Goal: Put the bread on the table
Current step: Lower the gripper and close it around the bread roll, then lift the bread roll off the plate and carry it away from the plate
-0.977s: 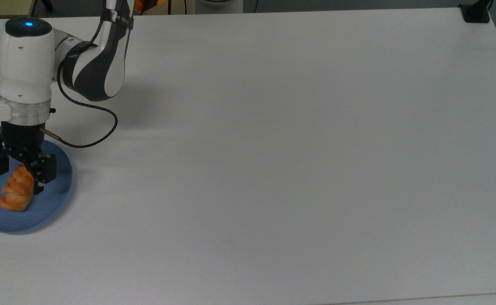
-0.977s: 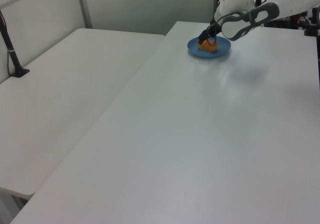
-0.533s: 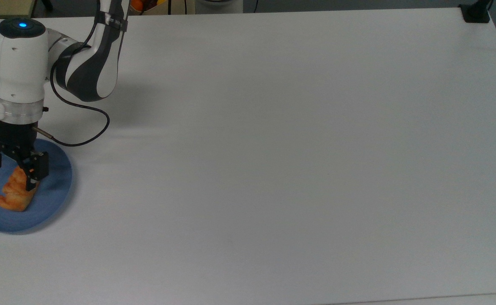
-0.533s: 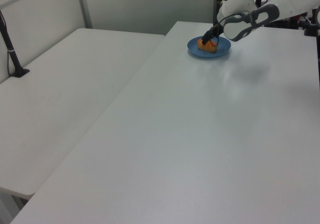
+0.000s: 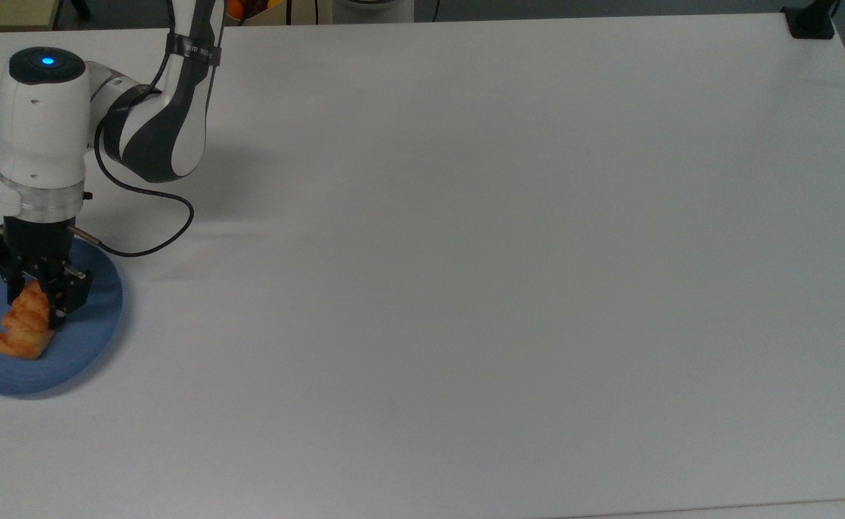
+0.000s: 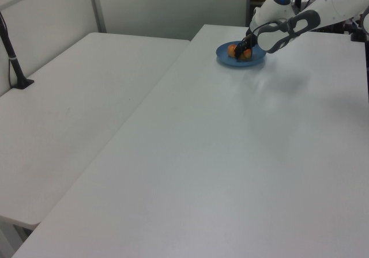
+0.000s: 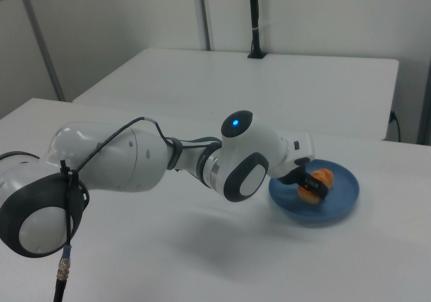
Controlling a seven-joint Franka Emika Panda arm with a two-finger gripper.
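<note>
The fingers (image 5: pixel 13 294) are closing around the upper end of the bread (image 5: pixel 22 328), pinching it while it is lying on the blue plate (image 5: pixel 83 353) at the top view's left edge. This looks like the grasping step. Next, lifting it clear and carrying it over to bare bench (image 5: pixel 466 252).

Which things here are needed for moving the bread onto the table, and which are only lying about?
Needed:
- bread
- blue plate under it
- claw, astride the bread
- white table

Lying about:
- black clamp base at a table corner
</note>
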